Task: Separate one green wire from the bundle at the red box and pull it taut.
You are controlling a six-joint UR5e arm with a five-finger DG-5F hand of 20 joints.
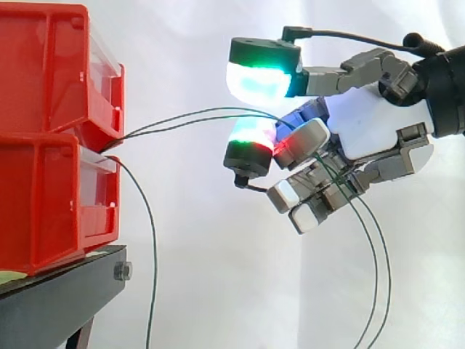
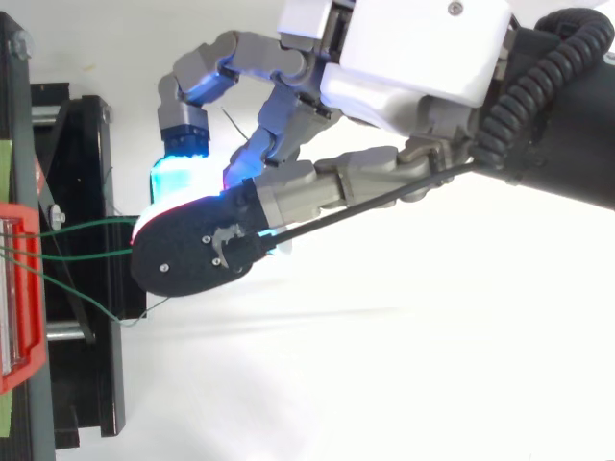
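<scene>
Two red bins are stacked at the left, the upper (image 1: 43, 73) on the lower (image 1: 43, 203). Thin green wires come out of the gap between them. Two of the green wires (image 1: 196, 116) run right, slightly arched, into my hand (image 1: 363, 123). They pass between its curled fingers and hang down below it (image 1: 374, 276). A third green wire (image 1: 149, 225) drops loose beside the lower bin. My hand is shut on the two wires, a green-cyan fingertip (image 1: 258, 80) above them. In the top view the two wires (image 2: 86, 226) reach the hand (image 2: 413, 48) from the red bin (image 2: 24, 288).
The bins rest on a black stand (image 1: 58, 298), whose frame (image 2: 86, 384) juts out toward the hand in the top view. A white curtain hangs behind, and a white surface lies below.
</scene>
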